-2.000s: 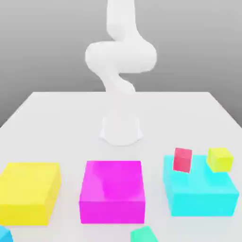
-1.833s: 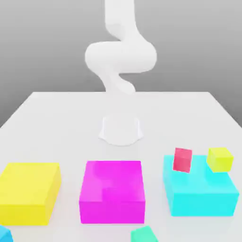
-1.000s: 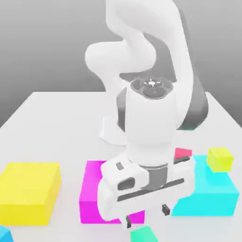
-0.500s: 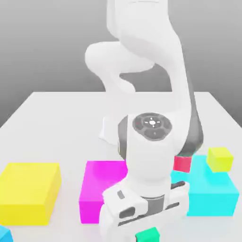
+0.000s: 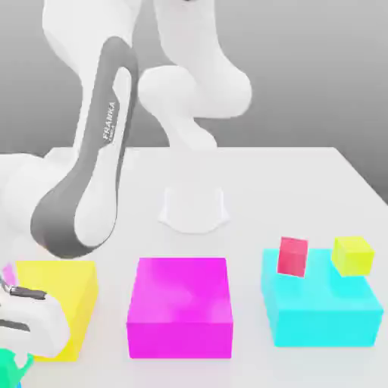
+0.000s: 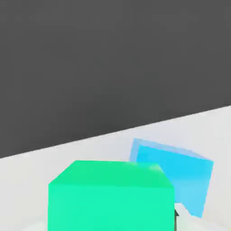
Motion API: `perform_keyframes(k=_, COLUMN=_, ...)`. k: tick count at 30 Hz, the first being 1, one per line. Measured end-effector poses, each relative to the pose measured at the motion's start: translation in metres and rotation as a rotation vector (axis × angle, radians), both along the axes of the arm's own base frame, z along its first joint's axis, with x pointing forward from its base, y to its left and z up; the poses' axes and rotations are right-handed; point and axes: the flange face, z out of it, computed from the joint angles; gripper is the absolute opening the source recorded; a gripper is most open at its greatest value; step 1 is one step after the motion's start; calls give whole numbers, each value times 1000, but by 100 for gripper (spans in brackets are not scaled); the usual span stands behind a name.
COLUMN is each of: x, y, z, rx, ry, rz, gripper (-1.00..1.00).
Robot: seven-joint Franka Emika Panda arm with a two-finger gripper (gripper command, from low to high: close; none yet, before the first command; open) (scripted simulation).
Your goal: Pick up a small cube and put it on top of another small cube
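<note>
The jaws are closed on the small cube (image 6: pixel 110 196). In the hand view the teal-green block sits close up between them, and a dark sliver of fingertip (image 6: pixel 177 214) lies against one side. In the exterior view a piece of the same cube (image 5: pixel 9 369) shows at the bottom corner on that view's left, just under the white wrist casing (image 5: pixel 30 322).

Just past the held cube, the hand view shows a light-blue block (image 6: pixel 173 173) on the pale tabletop (image 6: pixel 67 153). It is near the cube, but I cannot tell whether they touch. In the exterior view the wrist casing overlaps the front corner of the yellow block (image 5: pixel 64 299). The magenta block (image 5: pixel 179 303) is the next one along, and the cyan block (image 5: pixel 322 303) is well apart on that view's right.

The arm (image 5: pixel 95 174) reaches from its round base (image 5: pixel 195 208) at the middle of the tabletop (image 5: pixel 303 182). It arches high, then drops steeply towards the exterior view's left, with its grey-sided forearm in front of the yellow block's far edge.

Counted in the exterior view, there are three big blocks: yellow, magenta and cyan. There are also four small cubes. One is the teal-green cube in the jaws, and another is the light-blue one just past it. The others are a tilted red cube (image 5: pixel 292 256) and a yellow-green cube (image 5: pixel 352 255), both seen on the cyan block's top towards its rear.
</note>
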Motion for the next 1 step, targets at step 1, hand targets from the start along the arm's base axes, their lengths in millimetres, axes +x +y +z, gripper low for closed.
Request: perform_keyframes(k=1, x=0, y=0, z=0, rx=0, ry=0, rz=0, gripper=100)
